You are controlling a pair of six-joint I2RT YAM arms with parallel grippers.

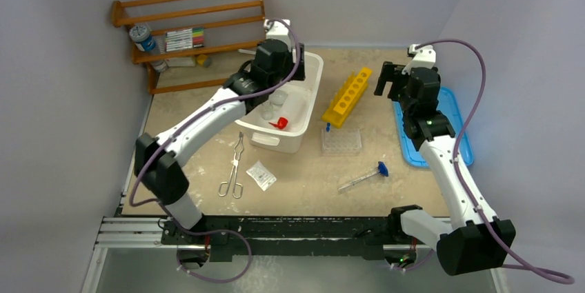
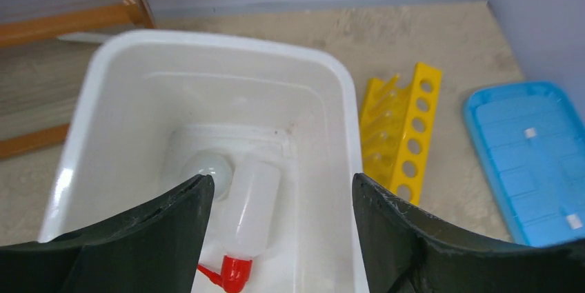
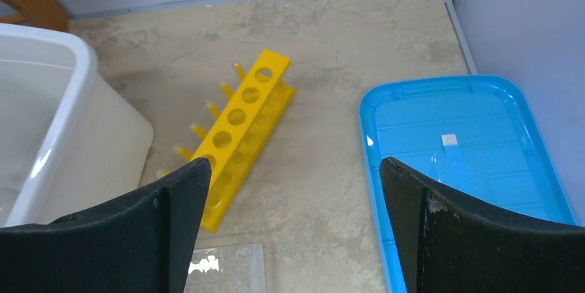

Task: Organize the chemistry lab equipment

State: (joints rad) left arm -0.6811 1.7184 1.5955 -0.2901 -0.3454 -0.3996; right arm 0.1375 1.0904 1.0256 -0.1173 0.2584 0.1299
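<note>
The translucent squeeze bottle with red cap (image 2: 252,203) lies in the white bin (image 2: 110,93), its cap also showing in the top view (image 1: 279,123). The tiny clear glass jar (image 2: 205,167) sits beside it. My left gripper (image 2: 281,179) hangs open and empty above them, over the bin (image 1: 276,76). On the table in front of the bin lie the metal tongs (image 1: 234,167), the flat white packet (image 1: 261,175) and the thin blue-ended tube (image 1: 363,177). My right gripper (image 1: 390,79) is open and empty (image 3: 294,162), above the table between rack and tray.
A yellow test-tube rack (image 1: 347,95) lies right of the bin, with a clear well plate (image 1: 341,140) in front of it. A blue tray (image 1: 433,124) sits at the right wall. A wooden shelf (image 1: 190,31) with coloured markers (image 1: 184,38) stands at back left.
</note>
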